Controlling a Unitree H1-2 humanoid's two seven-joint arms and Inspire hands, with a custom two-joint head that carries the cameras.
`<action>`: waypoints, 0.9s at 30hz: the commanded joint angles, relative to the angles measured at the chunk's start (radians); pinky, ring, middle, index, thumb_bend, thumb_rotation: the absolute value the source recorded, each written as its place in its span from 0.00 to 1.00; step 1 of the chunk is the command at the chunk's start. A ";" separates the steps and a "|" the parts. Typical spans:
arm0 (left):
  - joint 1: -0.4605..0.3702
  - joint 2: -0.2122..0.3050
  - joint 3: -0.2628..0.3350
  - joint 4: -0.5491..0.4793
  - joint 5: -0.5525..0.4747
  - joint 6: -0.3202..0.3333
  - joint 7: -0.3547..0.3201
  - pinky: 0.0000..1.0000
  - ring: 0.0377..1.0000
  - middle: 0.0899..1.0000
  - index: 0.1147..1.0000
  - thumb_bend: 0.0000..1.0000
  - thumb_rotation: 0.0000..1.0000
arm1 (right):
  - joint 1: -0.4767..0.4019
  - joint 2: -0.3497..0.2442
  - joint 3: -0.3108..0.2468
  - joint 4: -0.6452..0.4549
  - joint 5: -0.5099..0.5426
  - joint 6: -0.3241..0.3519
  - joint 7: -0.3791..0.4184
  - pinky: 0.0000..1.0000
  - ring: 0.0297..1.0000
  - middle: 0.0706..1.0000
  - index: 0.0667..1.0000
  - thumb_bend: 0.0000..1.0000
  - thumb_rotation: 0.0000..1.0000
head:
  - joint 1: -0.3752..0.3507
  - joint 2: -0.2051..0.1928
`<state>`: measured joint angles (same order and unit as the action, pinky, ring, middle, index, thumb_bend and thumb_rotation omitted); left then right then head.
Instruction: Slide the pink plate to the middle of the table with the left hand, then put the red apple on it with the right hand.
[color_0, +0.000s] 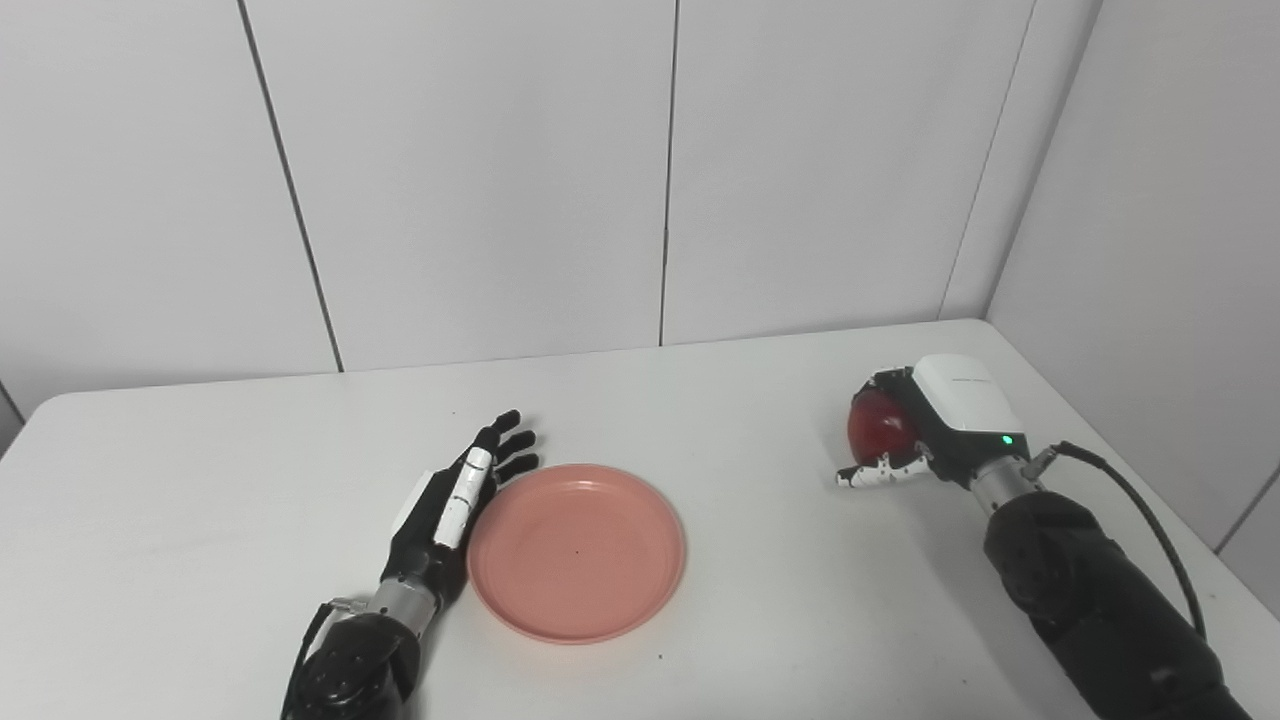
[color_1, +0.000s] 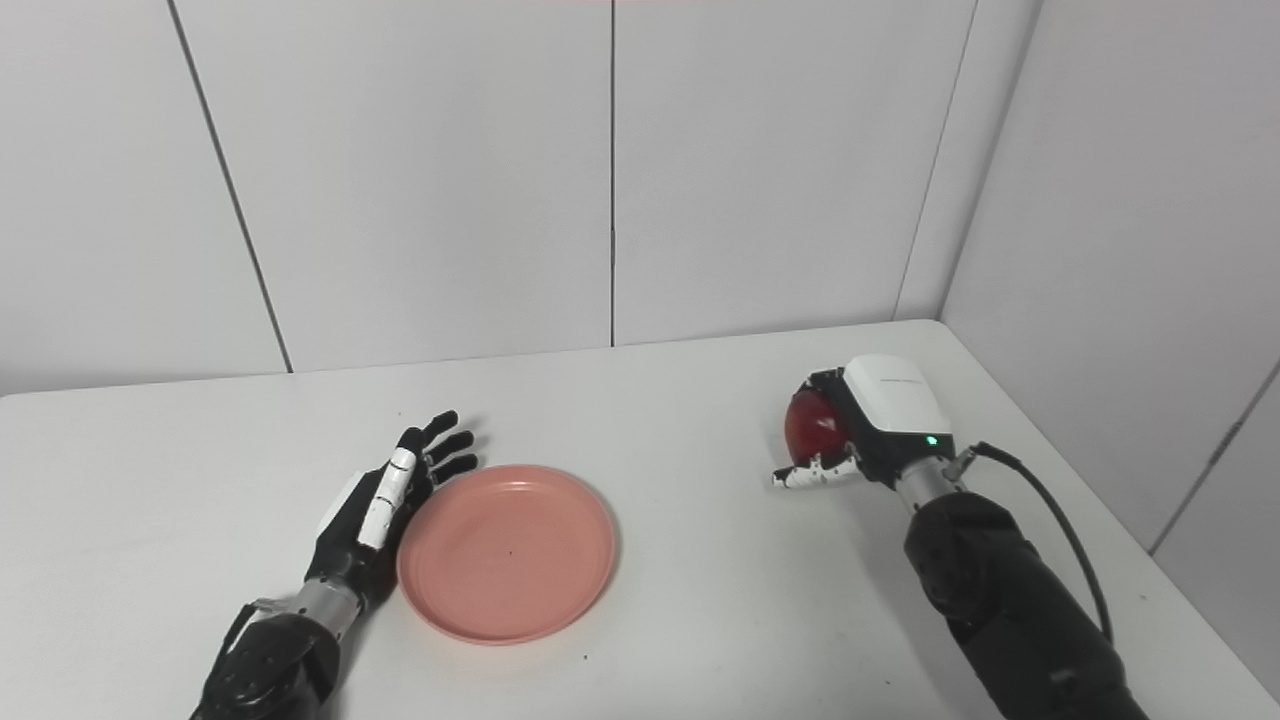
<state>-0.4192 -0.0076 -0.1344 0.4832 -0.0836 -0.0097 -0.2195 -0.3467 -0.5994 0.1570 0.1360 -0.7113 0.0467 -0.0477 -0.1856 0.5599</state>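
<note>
The pink plate (color_0: 577, 550) lies empty on the white table (color_0: 200, 520), a little left of the middle. My left hand (color_0: 455, 505) lies flat and open against the plate's left rim, fingers pointing away from me. The red apple (color_0: 880, 425) sits at the right side of the table. My right hand (color_0: 925, 425) is wrapped over it from the right, fingers curled around it and the thumb stretched out along the table in front of it. Most of the apple shows past the hand. The apple also shows in the right eye view (color_1: 812, 425).
White wall panels stand behind the table and along its right edge. A black cable (color_0: 1140, 510) loops from the right wrist. The table's right edge runs close to the right arm.
</note>
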 joint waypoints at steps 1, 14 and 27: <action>0.013 -0.021 -0.023 0.033 0.028 0.046 -0.003 0.79 0.85 0.87 0.88 0.70 0.96 | -0.072 -0.022 -0.011 -0.066 -0.002 -0.041 0.004 0.10 0.13 0.18 0.43 0.50 0.16 | 0.013 0.001; 0.020 -0.057 -0.031 0.043 0.043 0.043 0.034 0.76 0.85 0.87 0.87 0.70 0.95 | -0.152 0.056 0.023 -0.204 -0.013 -0.039 0.085 0.12 0.15 0.21 0.44 0.50 0.17 | 0.124 0.003; 0.025 -0.070 -0.034 0.050 0.062 0.034 0.067 0.82 0.87 0.86 0.86 0.70 0.94 | -0.188 0.208 0.113 -0.196 -0.043 -0.047 0.115 0.14 0.17 0.23 0.44 0.50 0.17 | 0.168 -0.002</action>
<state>-0.4152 -0.0426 -0.1404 0.4858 -0.0445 -0.0186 -0.1454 -0.4688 -0.3933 0.2751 -0.0444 -0.7472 0.0424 0.0876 -0.0184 0.5568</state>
